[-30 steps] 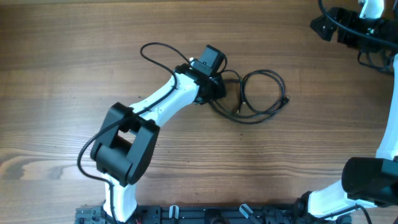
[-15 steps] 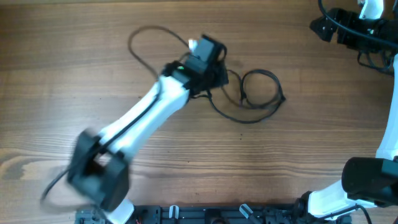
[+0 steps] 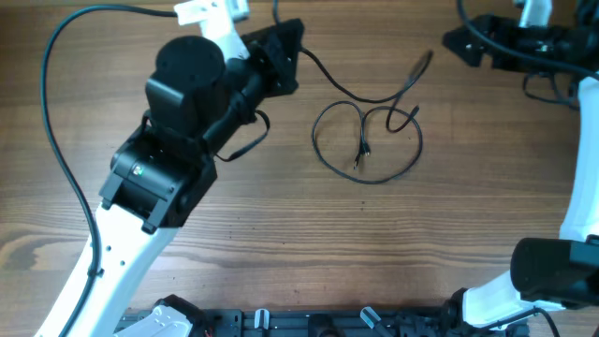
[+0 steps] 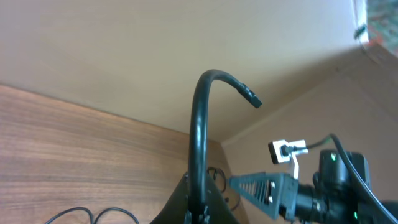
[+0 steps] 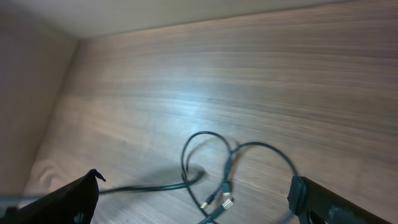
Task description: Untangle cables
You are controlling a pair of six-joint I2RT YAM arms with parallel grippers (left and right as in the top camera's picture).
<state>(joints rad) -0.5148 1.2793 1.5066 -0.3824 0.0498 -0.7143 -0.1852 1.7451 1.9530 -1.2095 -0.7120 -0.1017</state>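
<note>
You can read no text, brand or number here. The white tag (image 4: 287, 151) and the green mark (image 3: 140, 169) on the left arm (image 3: 187, 89) are too blurred to make out.

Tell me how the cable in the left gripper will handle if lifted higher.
Likely springy over short spans: beyond the left gripper, the cable holds an arch rather than dropping limp. Over longer lengths probably floppy, like the loose loops on the table. It looks thin, so probably light and easily swung.
</note>
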